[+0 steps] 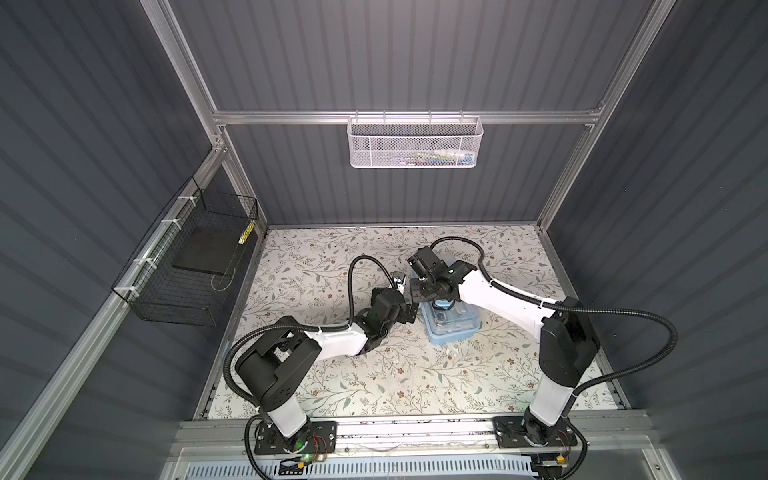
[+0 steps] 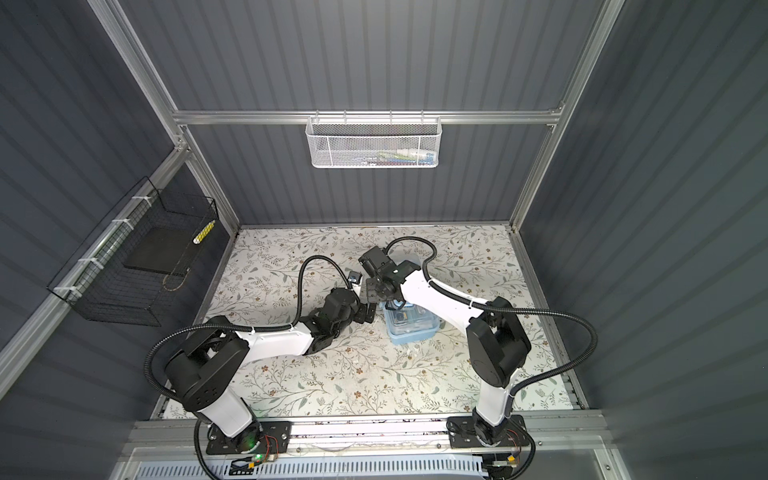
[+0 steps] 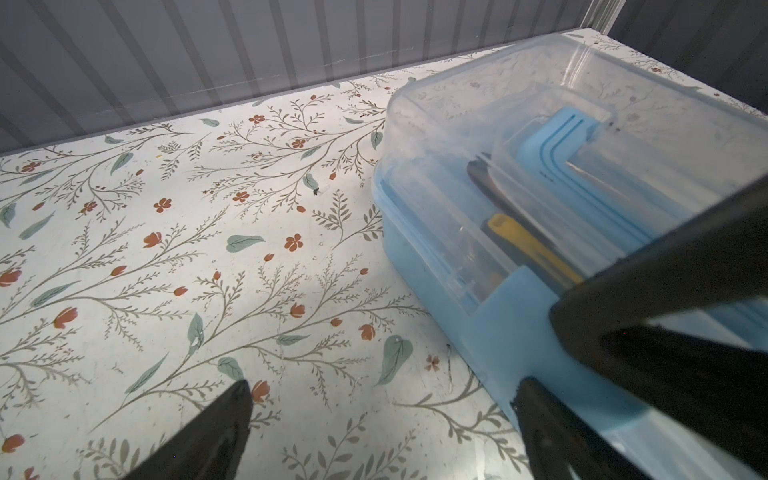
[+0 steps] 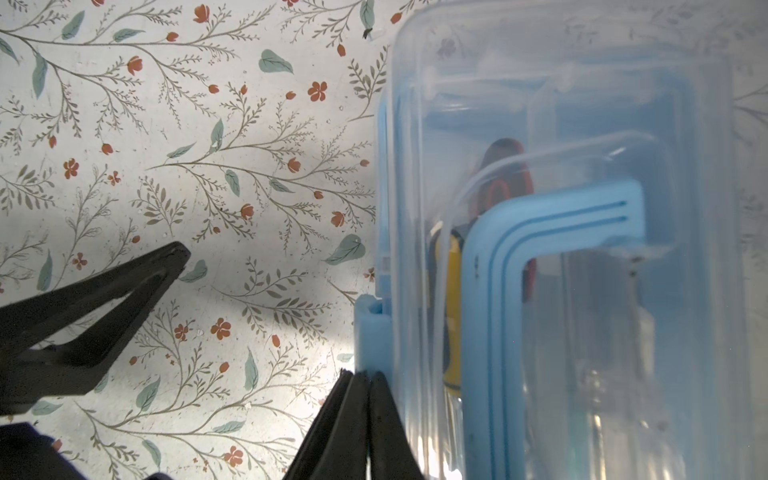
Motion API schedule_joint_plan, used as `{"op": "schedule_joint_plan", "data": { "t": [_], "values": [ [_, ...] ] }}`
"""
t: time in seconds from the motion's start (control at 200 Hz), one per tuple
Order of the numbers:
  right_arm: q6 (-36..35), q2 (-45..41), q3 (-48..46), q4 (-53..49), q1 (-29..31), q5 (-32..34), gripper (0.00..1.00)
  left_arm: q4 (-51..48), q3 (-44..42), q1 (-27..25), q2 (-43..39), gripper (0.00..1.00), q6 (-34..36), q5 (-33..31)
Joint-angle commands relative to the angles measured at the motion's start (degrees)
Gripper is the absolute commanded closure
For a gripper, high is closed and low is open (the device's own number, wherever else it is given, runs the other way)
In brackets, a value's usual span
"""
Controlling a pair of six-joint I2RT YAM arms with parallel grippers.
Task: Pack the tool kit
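Observation:
The tool kit [image 1: 453, 326] [image 2: 411, 328], a light blue box with a clear lid, stands upright on the floral table. Through the lid I see a yellow utility knife [image 4: 451, 311] [image 3: 528, 245] and a red-and-black tool [image 4: 507, 174] under the folded blue handle [image 4: 540, 232] [image 3: 552, 153]. My right gripper [image 4: 357, 376] [image 1: 420, 293] is shut, with nothing between its fingers. Its tips touch the blue side latch [image 4: 372, 332] [image 3: 511, 328]. My left gripper [image 3: 382, 386] [image 1: 409, 313] stands open just left of the box, one finger by that latch.
A white mesh basket [image 1: 413, 143] [image 2: 372, 143] with small items hangs on the back rail. A black wire basket [image 1: 187, 266] [image 2: 137, 257] is fixed to the left wall. Both grippers crowd the box's left side. Aluminium posts frame the table [image 1: 332, 374].

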Motion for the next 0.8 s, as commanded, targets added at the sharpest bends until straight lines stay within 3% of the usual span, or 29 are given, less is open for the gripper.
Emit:
{"op": "schedule_joint_plan", "data": {
  "t": [0.0, 0.795],
  "values": [
    [0.8, 1.1, 2.0, -3.6, 0.5, 2.5, 0.93, 0.5, 1.1, 0.0, 1.3, 0.00, -0.9, 2.0],
    [0.8, 3.3, 4.1, -7.2, 1.6, 5.5, 0.95, 0.3, 0.7, 0.3, 1.1, 0.00, -1.4, 2.0]
  ]
}}
